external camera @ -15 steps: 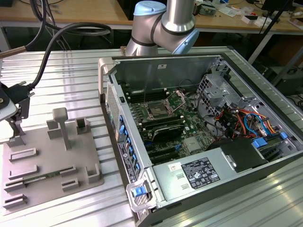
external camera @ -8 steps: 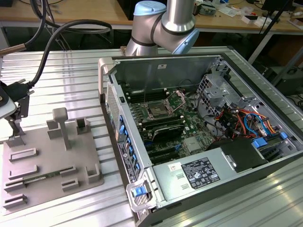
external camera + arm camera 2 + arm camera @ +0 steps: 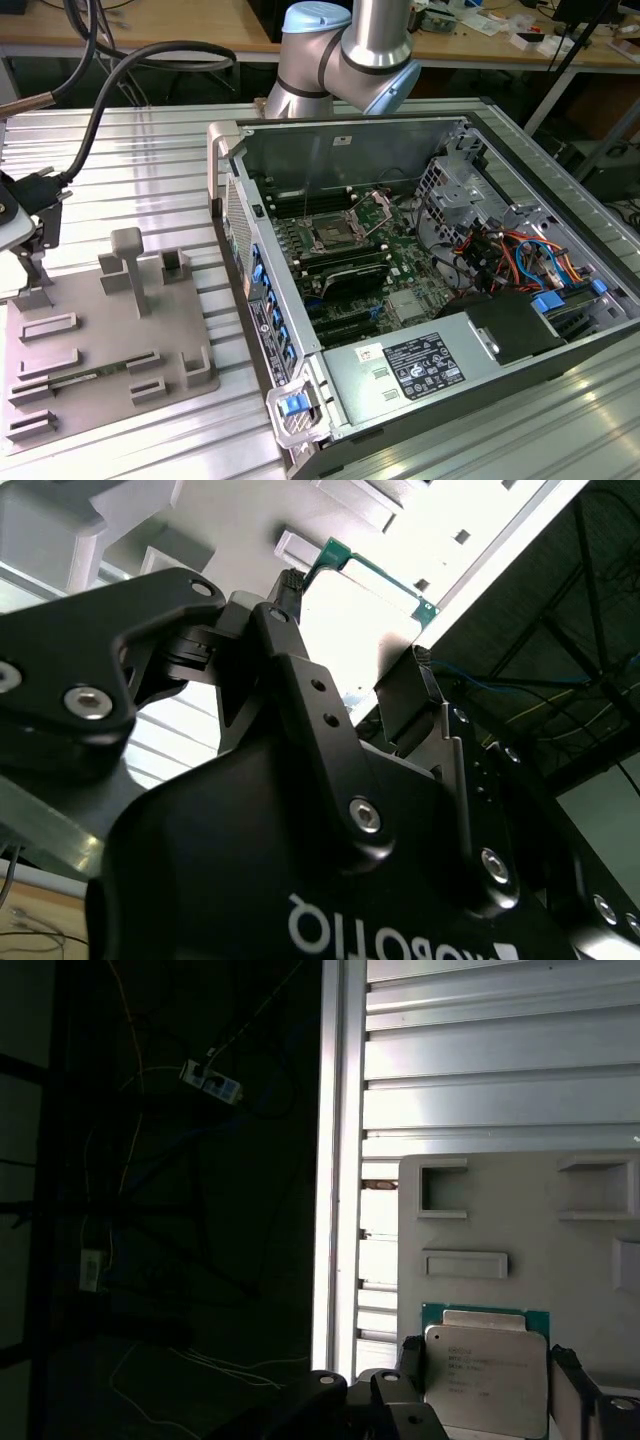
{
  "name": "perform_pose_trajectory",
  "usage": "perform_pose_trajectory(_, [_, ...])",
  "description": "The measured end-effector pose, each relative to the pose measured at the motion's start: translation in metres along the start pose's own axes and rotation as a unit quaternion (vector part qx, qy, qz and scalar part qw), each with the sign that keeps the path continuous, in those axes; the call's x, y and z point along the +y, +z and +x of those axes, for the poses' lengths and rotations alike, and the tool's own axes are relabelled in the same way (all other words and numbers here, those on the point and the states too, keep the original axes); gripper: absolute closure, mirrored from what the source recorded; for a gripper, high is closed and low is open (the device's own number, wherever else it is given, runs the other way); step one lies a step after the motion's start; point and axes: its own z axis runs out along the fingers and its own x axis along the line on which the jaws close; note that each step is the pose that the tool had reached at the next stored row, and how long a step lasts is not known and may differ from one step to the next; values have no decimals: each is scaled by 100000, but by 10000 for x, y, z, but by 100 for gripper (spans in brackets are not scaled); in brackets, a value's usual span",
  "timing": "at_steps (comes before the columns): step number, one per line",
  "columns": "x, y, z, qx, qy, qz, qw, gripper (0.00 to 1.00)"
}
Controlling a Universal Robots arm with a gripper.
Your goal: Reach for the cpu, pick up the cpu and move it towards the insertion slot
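Note:
The cpu (image 3: 486, 1378), a silvery square chip with a thin green rim, is held above the grey tray (image 3: 500, 1210). My gripper (image 3: 485, 1360) is closed on it, one black finger on each side against the chip's edges. In the second wrist view the cpu's (image 3: 360, 600) green edge shows between the fingertips (image 3: 290, 585). In the exterior view the gripper (image 3: 35, 275) hangs over the tray's (image 3: 110, 370) far corner at that view's left edge. The insertion slot (image 3: 328, 237), a metal-framed socket with wire levers, sits on the motherboard inside the open computer case.
The open computer case (image 3: 230, 200) stands at the exterior view's right, with a power supply (image 3: 420, 365), a drive cage and coloured cables inside. Upright grey posts (image 3: 130, 265) and recesses rise from the tray. A thick black cable (image 3: 100, 110) arcs above the ribbed metal table.

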Motion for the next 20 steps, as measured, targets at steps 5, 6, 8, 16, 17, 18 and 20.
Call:
perform_pose_trajectory(5, [1,-55,0,-7,-4,-39,100000,45])
perform_pose_trajectory(6, [1,-65,0,-8,-3,-40,100000,45])
perform_pose_trajectory(8, [2,-94,0,-6,-5,-41,100000,45])
perform_pose_trajectory(16, [4,-189,0,-3,-4,-42,100000,45])
perform_pose_trajectory(17, [4,-205,-1,-9,-5,-45,100000,45])
perform_pose_trajectory(18, [5,-212,-2,-13,-4,-50,100000,45])
perform_pose_trajectory(20, [5,-233,-1,-7,-3,-45,100000,45])
